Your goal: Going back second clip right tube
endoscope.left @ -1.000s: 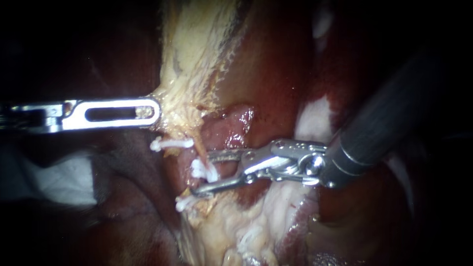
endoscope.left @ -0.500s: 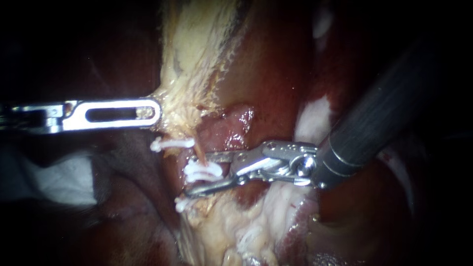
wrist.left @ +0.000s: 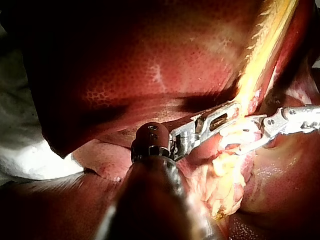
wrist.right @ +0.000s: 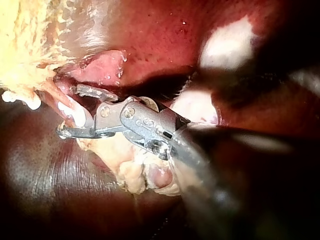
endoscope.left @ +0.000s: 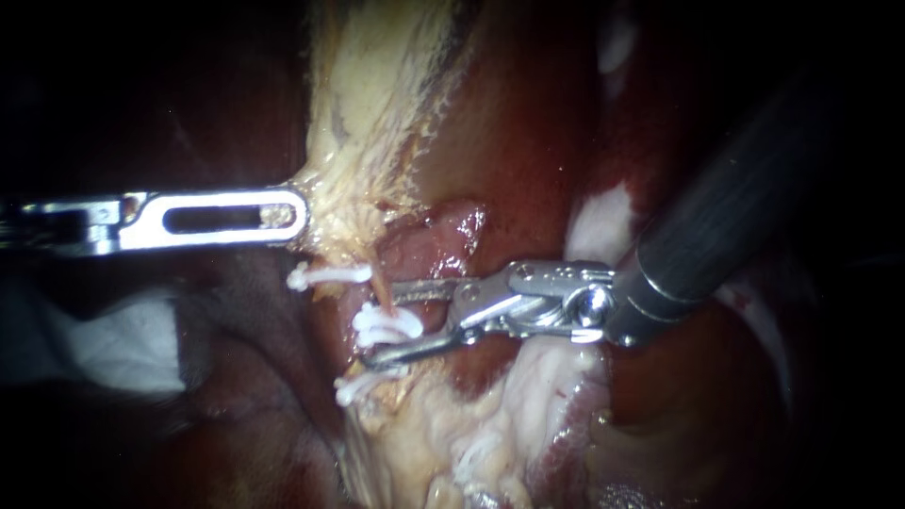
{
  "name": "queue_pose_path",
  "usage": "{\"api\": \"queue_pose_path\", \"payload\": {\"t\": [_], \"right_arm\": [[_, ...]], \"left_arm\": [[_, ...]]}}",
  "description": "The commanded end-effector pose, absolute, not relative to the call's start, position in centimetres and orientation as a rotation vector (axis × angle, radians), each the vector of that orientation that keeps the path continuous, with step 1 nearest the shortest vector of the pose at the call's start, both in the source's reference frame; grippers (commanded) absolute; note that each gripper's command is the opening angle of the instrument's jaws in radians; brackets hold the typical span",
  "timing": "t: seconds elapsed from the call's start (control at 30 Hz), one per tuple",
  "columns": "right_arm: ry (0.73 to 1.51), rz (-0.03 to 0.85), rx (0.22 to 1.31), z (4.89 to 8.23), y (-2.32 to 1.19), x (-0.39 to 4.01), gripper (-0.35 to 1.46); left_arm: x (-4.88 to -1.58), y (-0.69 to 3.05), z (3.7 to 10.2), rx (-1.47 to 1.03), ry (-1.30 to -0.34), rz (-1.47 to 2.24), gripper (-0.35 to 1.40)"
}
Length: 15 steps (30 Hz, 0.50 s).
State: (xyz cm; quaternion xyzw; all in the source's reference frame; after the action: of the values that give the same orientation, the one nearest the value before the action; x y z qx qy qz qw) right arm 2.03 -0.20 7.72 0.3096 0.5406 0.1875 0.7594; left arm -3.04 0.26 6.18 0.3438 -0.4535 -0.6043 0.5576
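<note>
Right instrument, slim and silver, has its jaws wide apart around a white crumpled clip; left instrument clamps pale yellow tissue.

Nothing legible anywhere: no text, label, brand, number or sign to read.
</note>
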Motion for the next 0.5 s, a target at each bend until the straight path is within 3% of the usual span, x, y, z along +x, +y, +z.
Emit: {"api": "queue_pose_path", "payload": {"t": [0.03, 0.23, 0.5], "right_arm": [[1.177, 0.408, 0.677, 7.71, -0.21, 2.01, 0.60], [1.180, 0.400, 0.680, 7.62, -0.21, 1.85, 0.60], [1.204, 0.321, 0.629, 7.35, -0.11, 1.38, 0.60]], "left_arm": [[-3.04, 0.26, 6.18, 0.812, -1.070, -1.426, -0.35], [-3.03, 0.26, 6.17, 0.812, -1.070, -1.425, -0.35], [-3.02, 0.26, 6.17, 0.813, -1.070, -1.424, -0.35]]}}
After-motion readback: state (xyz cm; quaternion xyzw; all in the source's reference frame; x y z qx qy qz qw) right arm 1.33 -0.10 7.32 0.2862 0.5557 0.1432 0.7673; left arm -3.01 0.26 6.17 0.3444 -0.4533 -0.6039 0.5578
